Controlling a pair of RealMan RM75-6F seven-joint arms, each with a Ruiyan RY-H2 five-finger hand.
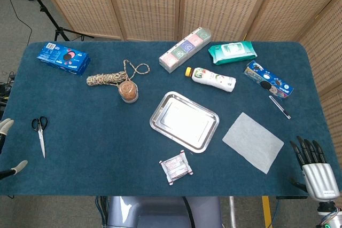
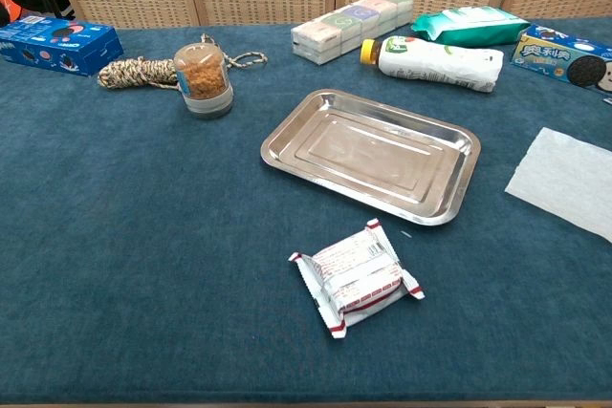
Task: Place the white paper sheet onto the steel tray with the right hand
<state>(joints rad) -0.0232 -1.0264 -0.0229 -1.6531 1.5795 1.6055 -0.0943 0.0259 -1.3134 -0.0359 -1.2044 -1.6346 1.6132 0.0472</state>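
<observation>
Paper sheet lies flat at ten o'clock from the nearer right hand, fingers spread, empty; tray beyond.

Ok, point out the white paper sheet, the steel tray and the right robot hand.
white paper sheet (image 1: 253,141), head view, sheet's centre.
steel tray (image 1: 158,111), head view, left rim.
right robot hand (image 1: 313,166), head view, back of hand.

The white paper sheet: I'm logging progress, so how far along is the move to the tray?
Nothing is done yet. The white paper sheet lies flat on the table, right of the steel tray, which holds nothing. The right hand is open at the table's near right corner, touching nothing. Grasping, carrying and placing all remain.
</observation>
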